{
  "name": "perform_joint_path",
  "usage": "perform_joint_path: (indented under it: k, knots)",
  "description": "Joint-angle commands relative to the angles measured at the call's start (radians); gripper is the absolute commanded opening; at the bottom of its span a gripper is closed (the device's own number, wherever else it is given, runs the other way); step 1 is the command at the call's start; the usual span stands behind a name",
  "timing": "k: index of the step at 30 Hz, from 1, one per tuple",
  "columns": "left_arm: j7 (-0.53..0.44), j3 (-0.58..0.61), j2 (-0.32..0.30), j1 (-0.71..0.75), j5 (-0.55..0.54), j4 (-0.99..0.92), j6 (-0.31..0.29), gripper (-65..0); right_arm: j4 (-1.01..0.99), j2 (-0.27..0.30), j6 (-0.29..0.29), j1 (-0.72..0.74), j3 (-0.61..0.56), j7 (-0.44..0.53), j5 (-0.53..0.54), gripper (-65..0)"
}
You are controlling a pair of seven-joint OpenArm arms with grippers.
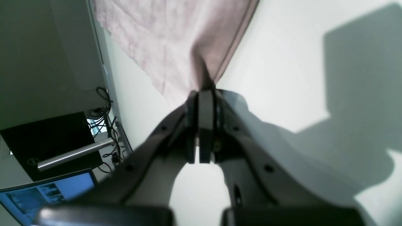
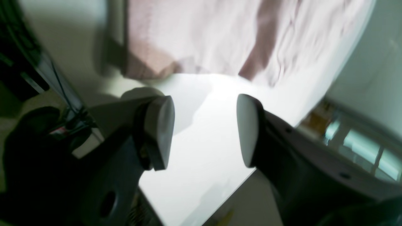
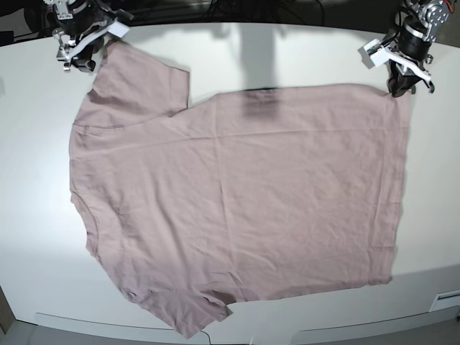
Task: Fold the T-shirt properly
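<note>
The dusty pink T-shirt point(image 3: 237, 194) lies spread flat on the white table point(image 3: 29, 180), collar to the left and hem to the right. At the far right corner of the hem, my left gripper point(image 3: 397, 89) is shut on the cloth. The left wrist view shows a pinched ridge of T-shirt point(image 1: 163, 40) rising from the closed left gripper point(image 1: 204, 92). My right gripper point(image 3: 77, 61) hovers by the far sleeve at the top left. In its wrist view the right gripper point(image 2: 204, 128) is open over bare table, its fingers point(image 2: 160, 131) short of the T-shirt point(image 2: 204, 37).
The table's far edge runs just behind both grippers. Off the table, a dark monitor point(image 1: 50, 141), a lit screen point(image 1: 47, 191) and loose cables point(image 1: 106, 125) show in the left wrist view. The near sleeve point(image 3: 194, 316) reaches the table's front edge.
</note>
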Motion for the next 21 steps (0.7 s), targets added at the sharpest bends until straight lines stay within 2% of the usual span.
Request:
perform_joint_path:
  k: [1,6,12,18,21]
  knots:
    - [-0.028,0.000,0.005,-0.025,-0.011,0.008,0.003,-65.0,-0.018,-0.007,0.113,-0.019,-0.020,0.100,0.099,-30.8]
    - [-0.027,0.000,0.005,-0.025,-0.011,0.008,0.003,-65.0,-0.018,-0.012,0.107,0.005,-0.020,0.208,0.099,-30.8]
    - [-0.028,0.000,0.005,-0.025,-0.011,0.008,0.003,-65.0,-0.018,-0.013,0.129,0.019,-0.020,0.319,0.099,-30.8]
    - [-0.027,0.000,0.005,-0.025,-0.012,0.008,0.003,-65.0,-0.018,-0.013,0.127,0.019,-0.020,0.340,0.089,-30.8]
    - [-0.027,0.000,0.005,-0.025,-0.011,0.008,0.003,-65.0,-0.018,-0.013,0.127,0.019,-0.020,0.341,0.026,-30.8]
